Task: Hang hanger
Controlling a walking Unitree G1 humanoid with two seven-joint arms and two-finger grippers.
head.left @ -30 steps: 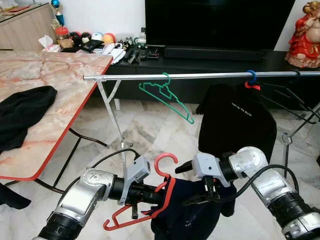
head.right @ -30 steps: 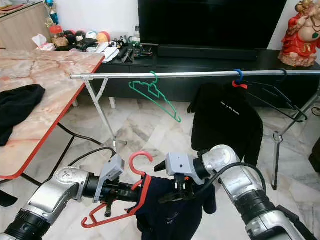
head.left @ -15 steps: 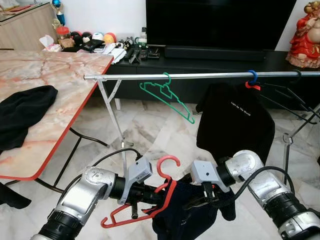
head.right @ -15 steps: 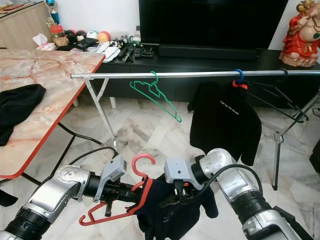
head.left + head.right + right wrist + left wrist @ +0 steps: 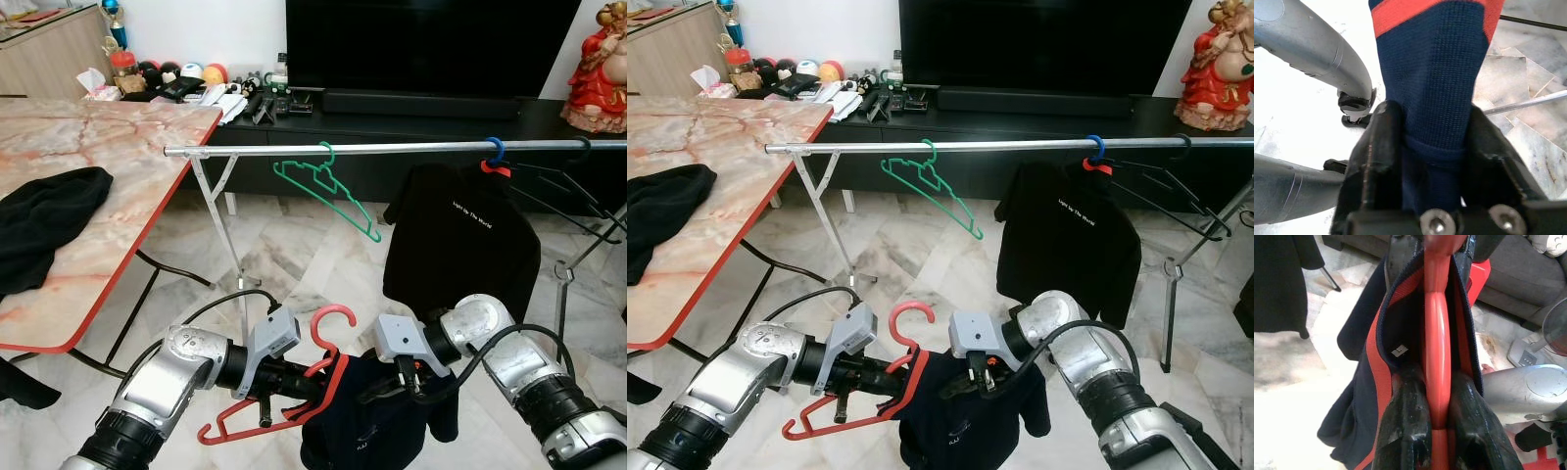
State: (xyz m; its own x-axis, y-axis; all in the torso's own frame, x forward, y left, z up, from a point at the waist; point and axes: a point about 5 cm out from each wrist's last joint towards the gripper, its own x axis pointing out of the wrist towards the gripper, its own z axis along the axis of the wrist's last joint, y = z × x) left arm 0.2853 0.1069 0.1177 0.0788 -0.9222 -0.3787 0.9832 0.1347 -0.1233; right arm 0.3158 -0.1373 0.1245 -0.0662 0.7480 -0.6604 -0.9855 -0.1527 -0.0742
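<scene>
A red hanger [image 5: 294, 387] is held low in front of me, hook up, with a navy garment with a red stripe [image 5: 358, 421] draped over its right half. My left gripper [image 5: 299, 382] is shut on the red hanger just below its hook. My right gripper [image 5: 387, 389] is shut on a fold of the navy garment [image 5: 1432, 88]. Beyond and above runs the silver clothes rail [image 5: 392, 149], carrying a green hanger [image 5: 328, 191] and a black shirt [image 5: 460, 245] on a blue-hooked hanger.
A marble table with a red edge [image 5: 108, 196] stands to the left with a black cloth [image 5: 44, 220] on it. A black TV console [image 5: 411, 113] with a TV lies behind the rail. Black hangers [image 5: 573, 191] hang at the rail's right end.
The right gripper and the garment have dropped slightly and moved a little left; the hanger has stayed almost where it was.
</scene>
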